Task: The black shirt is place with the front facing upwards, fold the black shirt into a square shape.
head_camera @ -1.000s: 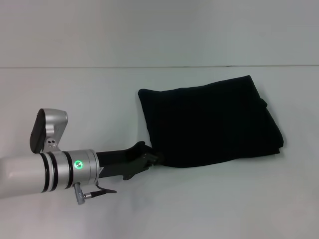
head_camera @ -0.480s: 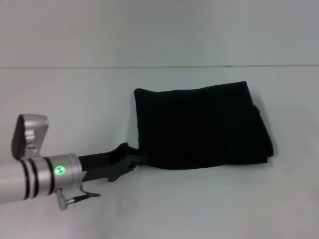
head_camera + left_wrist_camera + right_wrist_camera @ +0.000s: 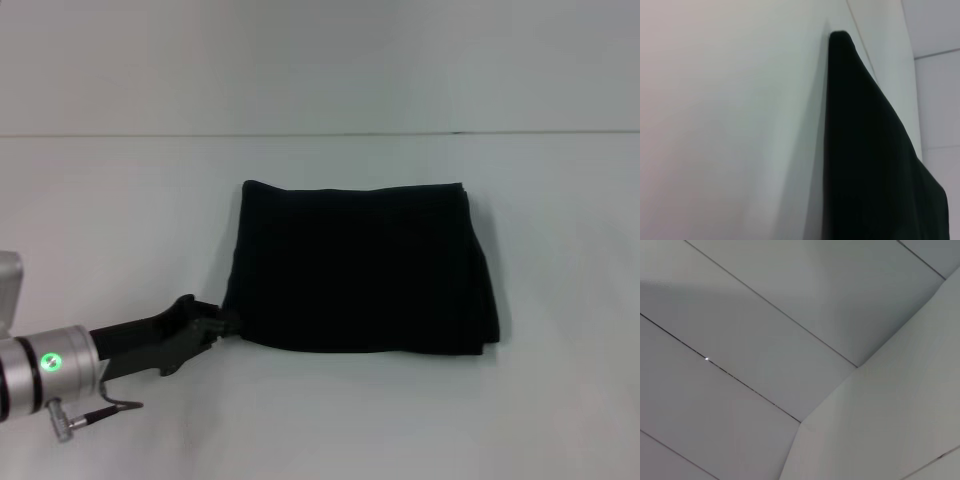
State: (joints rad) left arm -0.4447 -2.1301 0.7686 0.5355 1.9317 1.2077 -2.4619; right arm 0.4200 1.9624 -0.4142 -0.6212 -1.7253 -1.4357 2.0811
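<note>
Nearest, the left end effector (image 3: 222, 322) reaches in from the lower left, clamped on the near left corner of the plain black soft cloth shirt (image 3: 360, 268). The shirt lies folded into a rough square at the middle of the white bench (image 3: 150, 220). No lettering or label shows on it.

Shirt mid-table, my left gripper at its near-left corner.

I see the black shirt (image 3: 360, 268) lying folded flat on the table (image 3: 120, 220), about centre, with the wall behind. My left gripper (image 3: 222, 322) reaches in from the left edge, touching the shirt's near-left corner. To its right the table lies bare.
</note>
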